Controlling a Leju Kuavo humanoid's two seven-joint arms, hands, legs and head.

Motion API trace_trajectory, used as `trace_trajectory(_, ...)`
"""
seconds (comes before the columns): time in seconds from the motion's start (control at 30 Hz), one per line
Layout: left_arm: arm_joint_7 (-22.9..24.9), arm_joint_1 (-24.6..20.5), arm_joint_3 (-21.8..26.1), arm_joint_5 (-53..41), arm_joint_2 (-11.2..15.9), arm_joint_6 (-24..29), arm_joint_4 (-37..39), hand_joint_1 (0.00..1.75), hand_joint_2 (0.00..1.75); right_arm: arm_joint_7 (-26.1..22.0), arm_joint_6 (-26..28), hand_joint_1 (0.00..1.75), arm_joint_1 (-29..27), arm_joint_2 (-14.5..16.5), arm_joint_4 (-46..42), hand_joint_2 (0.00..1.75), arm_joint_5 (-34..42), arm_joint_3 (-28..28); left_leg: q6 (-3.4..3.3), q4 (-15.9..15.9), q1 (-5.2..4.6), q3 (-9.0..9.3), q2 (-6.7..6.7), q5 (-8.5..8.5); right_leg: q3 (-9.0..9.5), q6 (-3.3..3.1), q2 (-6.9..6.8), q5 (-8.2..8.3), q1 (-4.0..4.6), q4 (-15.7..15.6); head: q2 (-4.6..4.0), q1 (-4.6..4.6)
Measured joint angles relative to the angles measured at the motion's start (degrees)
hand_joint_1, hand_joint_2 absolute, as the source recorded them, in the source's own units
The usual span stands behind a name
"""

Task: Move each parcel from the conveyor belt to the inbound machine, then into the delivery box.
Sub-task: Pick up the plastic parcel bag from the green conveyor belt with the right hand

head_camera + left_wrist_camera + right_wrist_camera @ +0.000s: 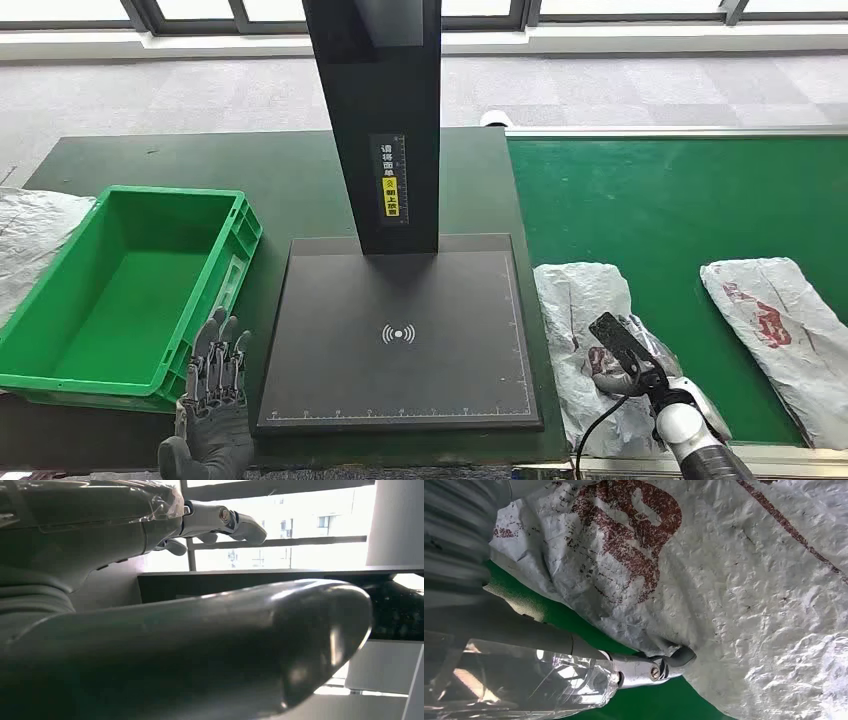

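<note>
Two crumpled white parcels with red print lie on the green conveyor belt (pixel 660 200). The nearer parcel (pixel 580 300) is beside the black inbound machine (pixel 400 300); the other parcel (pixel 770 320) lies further right. My right hand (pixel 625 370) rests on the nearer parcel's front half. Up close, one outstretched fingertip (pixel 674 659) touches the edge of that parcel (pixel 724 580), which lies flat on the belt (pixel 574 620). My left hand (pixel 212 400) hovers with its fingers spread by the front right corner of the green delivery box (pixel 245 235), holding nothing. Its thumb (pixel 200 650) looms large in the left wrist view.
The machine's tall black post (pixel 385 120) rises from the back of its flat platform. A further white bag (pixel 30 230) lies left of the green box. The box is empty inside. Windows and grey floor lie beyond the table.
</note>
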State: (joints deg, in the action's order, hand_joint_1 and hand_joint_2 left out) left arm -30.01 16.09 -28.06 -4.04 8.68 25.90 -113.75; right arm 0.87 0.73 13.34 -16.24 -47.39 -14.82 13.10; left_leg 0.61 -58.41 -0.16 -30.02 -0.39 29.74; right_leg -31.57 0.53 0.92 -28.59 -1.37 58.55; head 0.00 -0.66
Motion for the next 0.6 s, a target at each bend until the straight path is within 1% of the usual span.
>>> trace_trajectory(0.2,0.4,-0.2,0.0,0.0,0.0,-0.4,0.0,0.00,0.00,0.0,-3.8,0.00,0.8,-0.2,0.9,1.75,-0.2,1.9,0.00,0.0,0.00,0.04,0.06,0.00,0.02,0.00,0.07,0.02,0.00,0.0,0.00,0.00)
trace_trajectory(0.23,0.4,-0.3,0.0,-0.1,0.0,-0.5,0.0,0.00,0.00,-0.1,-4.4,0.27,0.9,-0.3,1.0,1.75,-0.3,2.3,0.00,0.0,0.00,0.05,0.06,0.00,0.02,0.00,0.07,0.03,0.01,0.0,0.00,0.00)
trace_trajectory(0.33,0.4,-0.3,0.0,-0.1,0.0,-0.7,0.0,0.00,0.00,-0.5,-6.3,1.58,1.1,-0.7,1.3,1.75,-0.4,3.4,0.00,0.0,0.00,0.08,0.07,0.00,0.03,0.00,0.08,0.04,0.01,0.0,0.00,0.00)
trace_trajectory(0.37,0.4,-0.3,0.0,-0.2,0.0,-0.8,0.0,0.00,0.00,-0.7,-6.9,1.75,1.2,-0.9,1.3,1.75,-0.5,3.9,0.00,0.0,0.00,0.08,0.07,0.00,0.03,0.00,0.08,0.04,0.02,0.0,0.00,0.00)
trace_trajectory(0.43,0.4,-0.4,0.0,-0.3,0.0,-0.9,0.0,0.00,0.00,-1.0,-7.2,1.75,1.2,-1.4,1.2,1.75,-0.7,4.9,0.00,0.0,0.00,0.09,0.07,0.00,0.03,0.00,0.08,0.05,0.03,0.0,0.00,0.00)
trace_trajectory(0.6,0.4,-0.3,0.0,-0.5,0.0,-0.2,0.0,0.00,0.00,-0.6,-6.0,1.75,1.1,-2.3,-0.6,1.75,-1.1,6.7,0.00,0.0,0.00,0.10,0.07,0.00,0.06,0.00,0.07,0.04,0.02,0.0,0.00,0.00)
